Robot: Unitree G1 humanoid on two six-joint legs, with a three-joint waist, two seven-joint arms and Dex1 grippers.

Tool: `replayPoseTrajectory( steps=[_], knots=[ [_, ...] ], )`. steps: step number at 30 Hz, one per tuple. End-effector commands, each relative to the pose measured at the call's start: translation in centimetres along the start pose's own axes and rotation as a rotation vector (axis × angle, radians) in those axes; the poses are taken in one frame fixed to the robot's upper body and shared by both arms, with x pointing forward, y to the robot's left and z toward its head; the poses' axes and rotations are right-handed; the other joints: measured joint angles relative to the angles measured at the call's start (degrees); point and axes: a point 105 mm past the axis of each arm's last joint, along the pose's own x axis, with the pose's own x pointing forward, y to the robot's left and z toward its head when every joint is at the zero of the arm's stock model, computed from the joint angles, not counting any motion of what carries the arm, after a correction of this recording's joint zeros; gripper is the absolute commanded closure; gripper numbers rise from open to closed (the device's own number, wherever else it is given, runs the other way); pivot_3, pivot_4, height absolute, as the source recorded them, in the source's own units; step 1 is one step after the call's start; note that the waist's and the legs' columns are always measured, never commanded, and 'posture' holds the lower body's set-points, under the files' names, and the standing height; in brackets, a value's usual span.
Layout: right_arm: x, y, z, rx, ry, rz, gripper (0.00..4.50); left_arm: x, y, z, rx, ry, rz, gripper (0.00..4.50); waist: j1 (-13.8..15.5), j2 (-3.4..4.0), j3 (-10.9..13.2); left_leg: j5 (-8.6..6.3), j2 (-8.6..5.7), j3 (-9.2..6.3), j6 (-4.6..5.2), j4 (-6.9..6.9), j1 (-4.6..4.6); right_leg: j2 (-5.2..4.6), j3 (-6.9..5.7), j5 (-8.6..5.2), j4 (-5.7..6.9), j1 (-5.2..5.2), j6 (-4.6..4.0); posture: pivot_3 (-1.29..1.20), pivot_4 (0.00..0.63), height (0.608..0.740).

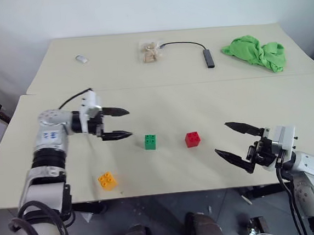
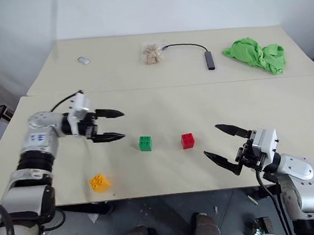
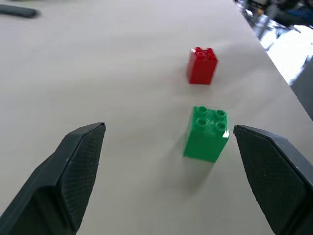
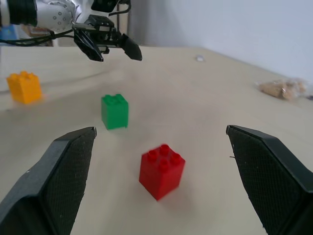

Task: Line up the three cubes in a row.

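Three cubes rest on the near table. The green cube (image 1: pixel 150 141) and the red cube (image 1: pixel 192 139) stand side by side near the middle. The yellow-orange cube (image 1: pixel 107 180) lies apart, nearer the front edge on the left. My left gripper (image 1: pixel 123 123) hovers open just left of the green cube, holding nothing. To the right of the red cube, my right gripper (image 1: pixel 228 140) is open and empty, pointing at it. In the right wrist view the red cube (image 4: pixel 161 170) sits between my fingers' line, with the green cube (image 4: pixel 115 111) and yellow-orange cube (image 4: pixel 23 87) beyond.
On the far table lie a green cloth (image 1: pixel 254 53), a black cable with an adapter (image 1: pixel 209 57), a small bag of beige pieces (image 1: pixel 149 51) and a small grey-white block (image 1: pixel 81 59). A seam (image 1: pixel 198 82) divides the two tables.
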Motion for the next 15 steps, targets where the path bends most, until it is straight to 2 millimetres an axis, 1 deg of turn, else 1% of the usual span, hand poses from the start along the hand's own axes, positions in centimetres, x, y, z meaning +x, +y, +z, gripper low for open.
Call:
replayPoseTrajectory(
  steps=[1, 2, 5, 8, 9, 11, 12, 14, 15],
  knots=[
    [1.3, 0.5, 0.8, 0.009, -0.07, 0.069, 0.0, -4.7, -0.6, -0.5, 0.024, -0.003, 0.141, 0.02, -0.5, 0.0, 0.0, 0.0, 0.01, -0.03, 0.0, -0.03, 0.01, 0.0, -0.01, 0.0, 0.02, -0.01, 0.0, 0.0, 0.15, 0.74],
    [1.8, 0.8, 0.9, 0.015, -0.083, 0.092, 0.0, -5.8, -1.2, -1.0, 0.027, 0.004, 0.166, 0.02, -0.5, 0.01, 0.0, -0.01, 0.02, -0.04, -0.02, -0.04, 0.01, 0.0, -0.02, 0.0, 0.02, -0.01, 0.0, 0.0, 0.15, 0.74],
    [3.9, 2.6, 1.1, 0.057, -0.115, 0.236, 0.0, -9.9, -4.1, -3.8, -0.064, 0.05, 0.289, 0.02, -0.5, 0.02, 0.0, -0.02, 0.02, -0.05, -0.02, -0.02, -0.02, -0.02, -0.01, 0.0, 0.01, -0.02, 0.0, 0.0, 0.15, 0.74],
    [5.4, 4.2, 1.4, 0.08, -0.131, 0.35, 0.0, -12.6, -7.1, -5.6, -0.143, 0.085, 0.391, 0.02, -0.5, 0.0, 0.0, -0.04, 0.09, -0.06, -0.06, -0.02, -0.03, -0.01, -0.02, -0.02, 0.12, -0.08, -0.03, 0.0, 0.15, 0.74],
    [5.9, 5.0, 1.4, 0.075, -0.128, 0.407, 0.0, -13.6, -8.4, -6.2, -0.161, 0.112, 0.421, 0.02, -0.2, -0.02, 0.0, -0.04, 0.11, -0.07, -0.06, 0.01, -0.07, -0.01, -0.04, -0.03, 0.14, -0.1, -0.06, 0.0, 0.15, 0.74],
    [6.4, 6.0, 1.4, 0.068, -0.123, 0.474, 0.0, -14.8, -11.6, -7.3, -0.248, 0.175, 0.395, 0.02, -0.2, -0.05, 0.0, -0.06, 0.11, -0.09, -0.07, 0.06, -0.05, -0.04, -0.02, -0.04, 0.22, -0.11, -0.07, 0.0, 0.15, 0.74],
    [6.6, 6.1, 1.4, 0.066, -0.123, 0.489, 0.0, -15.1, -12.6, -7.5, -0.274, 0.198, 0.383, 0.02, -0.1, -0.08, 0.0, -0.07, 0.1, -0.1, -0.07, 0.06, -0.04, -0.05, -0.02, -0.04, 0.23, -0.1, -0.07, 0.0, 0.15, 0.74],
    [6.8, 6.5, 1.1, 0.049, -0.107, 0.529, 0.0, -15.2, -13.5, -7.1, -0.237, 0.173, 0.435, 0.02, 0.4, -0.08, 0.0, -0.09, 0.1, -0.1, -0.07, 0.07, -0.04, -0.05, -0.03, -0.05, 0.22, -0.1, -0.09, 0.0, 0.15, 0.74],
    [6.8, 6.5, 0.9, 0.04, -0.096, 0.538, 0.0, -14.6, -13.9, -6.9, -0.223, 0.16, 0.425, 0.02, 0.9, -0.07, 0.0, -0.1, 0.1, -0.09, -0.07, 0.07, -0.04, -0.06, -0.02, -0.06, 0.19, -0.1, -0.1, 0.0, 0.15, 0.74]
  ],
)
